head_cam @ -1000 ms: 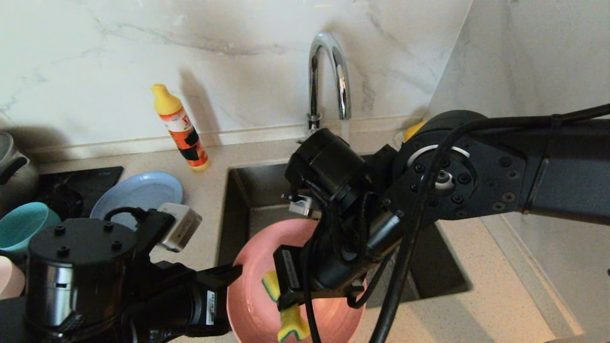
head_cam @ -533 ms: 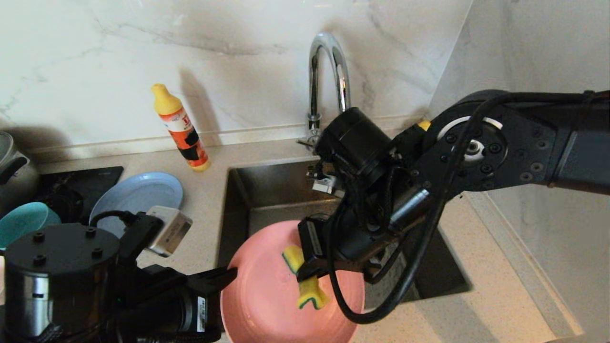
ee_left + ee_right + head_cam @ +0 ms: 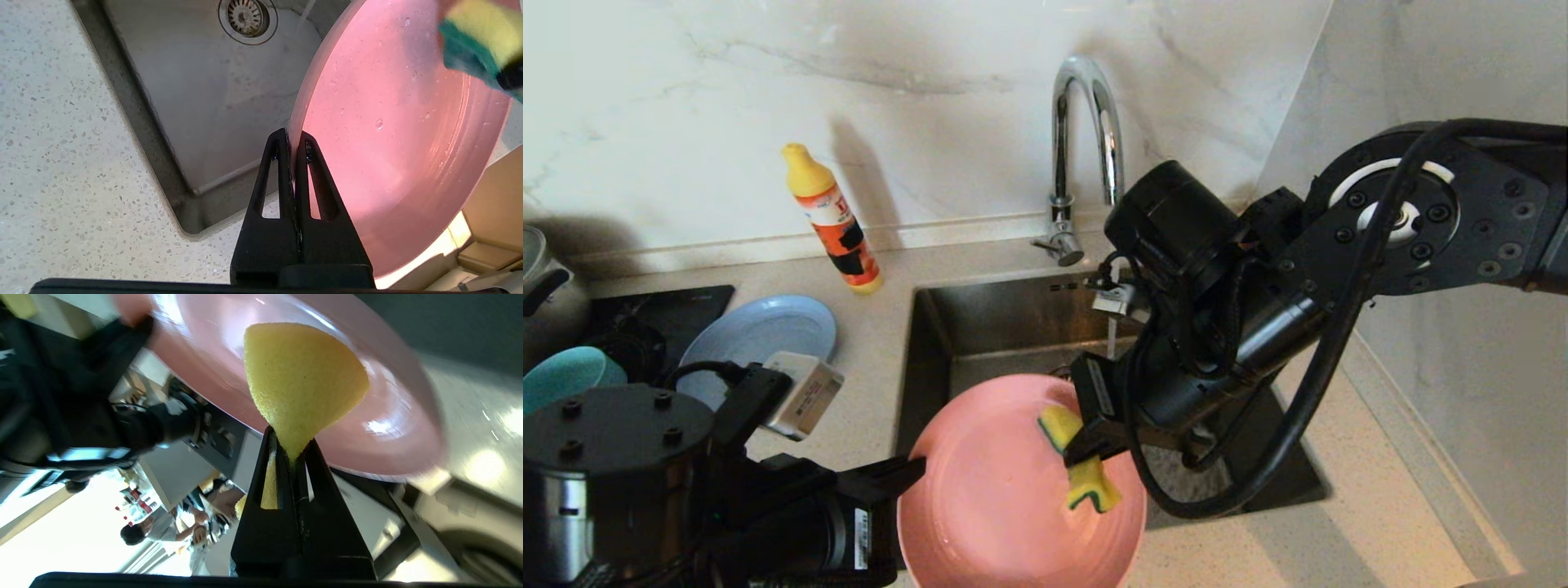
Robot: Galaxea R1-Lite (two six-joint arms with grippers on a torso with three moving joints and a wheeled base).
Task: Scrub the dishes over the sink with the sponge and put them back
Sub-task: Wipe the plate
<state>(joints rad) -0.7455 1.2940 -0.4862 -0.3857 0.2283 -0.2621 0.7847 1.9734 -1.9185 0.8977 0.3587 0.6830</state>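
A salmon-pink plate (image 3: 996, 498) (image 3: 392, 134) (image 3: 229, 355) is held tilted over the sink's (image 3: 996, 327) front edge. My left gripper (image 3: 915, 472) (image 3: 291, 141) is shut on its left rim. My right gripper (image 3: 1086, 445) (image 3: 291, 451) is shut on the yellow sponge (image 3: 1086, 474) (image 3: 300, 384) (image 3: 478, 41) with the green layer. The sponge is squeezed at its middle and presses on the plate's face near the right rim. A grey-blue plate (image 3: 768, 327) and a teal bowl (image 3: 564, 377) lie on the counter at the left.
A chrome faucet (image 3: 1082, 139) stands behind the sink, with a thin stream of water (image 3: 1112, 336) falling. A yellow-orange soap bottle (image 3: 833, 219) stands on the counter left of it. A steel pot (image 3: 543, 286) and a dark hob (image 3: 654, 314) are at far left. The drain strainer (image 3: 247, 18) shows below.
My right gripper has swept the sponge across the pink plate from lower left of centre toward the right rim and farther back. The left gripper keeps holding the plate.
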